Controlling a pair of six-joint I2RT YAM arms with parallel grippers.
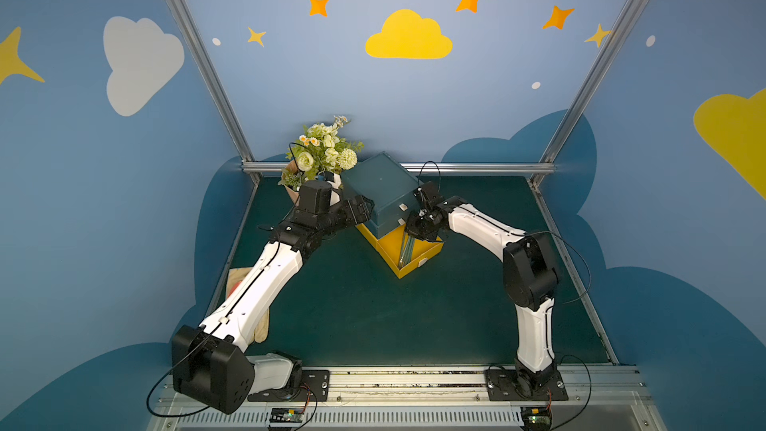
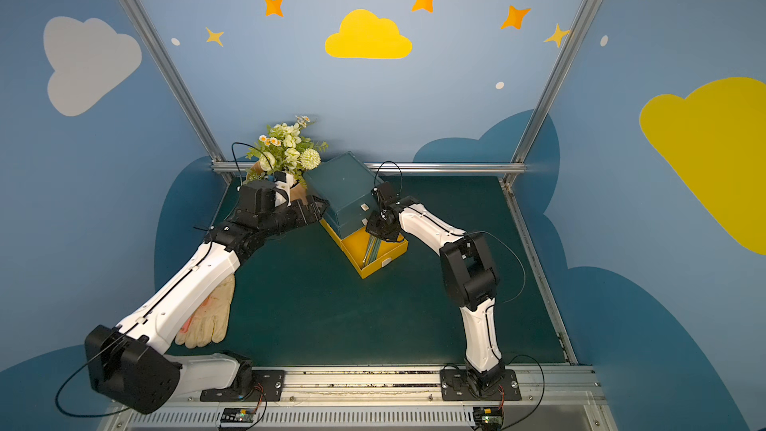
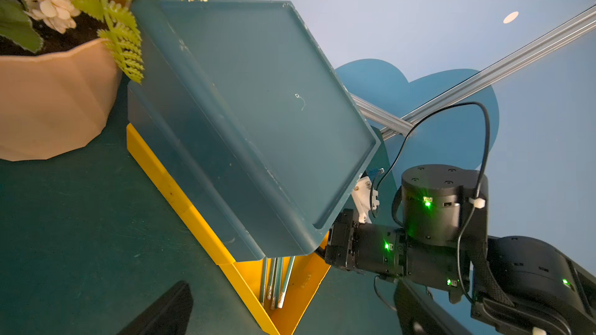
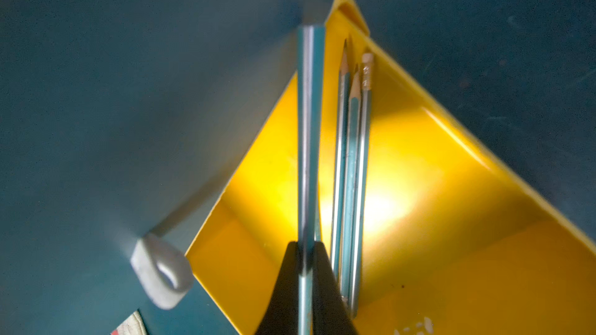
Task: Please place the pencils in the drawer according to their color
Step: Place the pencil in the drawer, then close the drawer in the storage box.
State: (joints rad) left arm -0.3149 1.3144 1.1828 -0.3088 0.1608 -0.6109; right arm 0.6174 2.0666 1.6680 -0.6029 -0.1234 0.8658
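Now right fingers (image 4: 283, 291) pinch one pencil (image 4: 306, 156) over three pencils (image 4: 351, 172) (left fingers (image 3: 161, 310) unclear).

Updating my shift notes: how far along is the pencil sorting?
Done: three teal pencils lie in the open yellow drawer. In hand: the right gripper is shut on a fourth pencil above it. Remaining: releasing it; no loose pencils show on the table, and the shut upper drawers hide their contents.
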